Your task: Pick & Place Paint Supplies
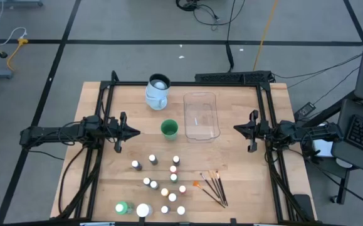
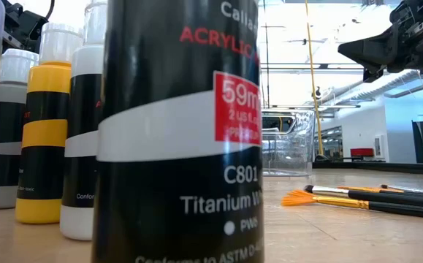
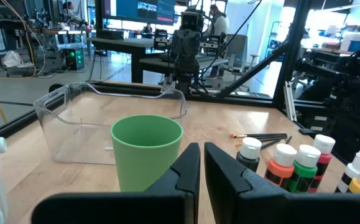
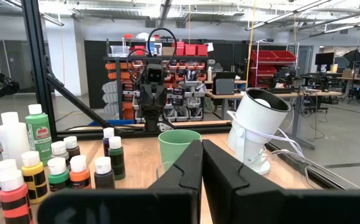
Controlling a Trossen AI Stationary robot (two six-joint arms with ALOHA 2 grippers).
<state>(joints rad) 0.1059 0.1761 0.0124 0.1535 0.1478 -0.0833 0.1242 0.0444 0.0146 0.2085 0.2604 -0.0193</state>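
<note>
Paint supplies all lie on the near half of the table (image 1: 93, 107); none is gripped.

Left gripper (image 1: 134, 132): fingers (image 3: 186, 171) closed on nothing, held above the table's left side, pointing inward. Right gripper (image 1: 239, 128): fingers (image 4: 183, 168) also pressed together and empty, mirrored at the right side. Both arms sit level and symmetric, well apart from every item. Judgement: a parked start pose, no pick begun.

Between the grippers, mid-table: green cup (image 1: 169, 129), upright, mouth open. Just beside it, toward the right arm, the clear tub (image 1: 202, 116), empty as far as can be seen. Behind the cup, the pale jug (image 1: 158, 91), standing on its base. Judgement: cup and tub stand central so that either arm can reach them; likely the receiving containers, though the task sentence does not say which.

Nearer edge: small paint bottles (image 1: 165, 177), white caps up, loosely scattered with gaps between most of them. Judgement: the spacing leaves room for fingers to close round one cap without knocking a neighbour. Larger green bottle (image 1: 123, 207) and white jar (image 1: 143, 210) stand at the very front, left of centre. Brushes (image 1: 213, 187) lie flat and fanned on the right, orange tips toward the middle of the table. Judgement: flat, thin handles will be the harder pick, and they fall to the right arm.

One bottle (image 2: 182, 131) stands right against the low camera, hiding much of that view.
</note>
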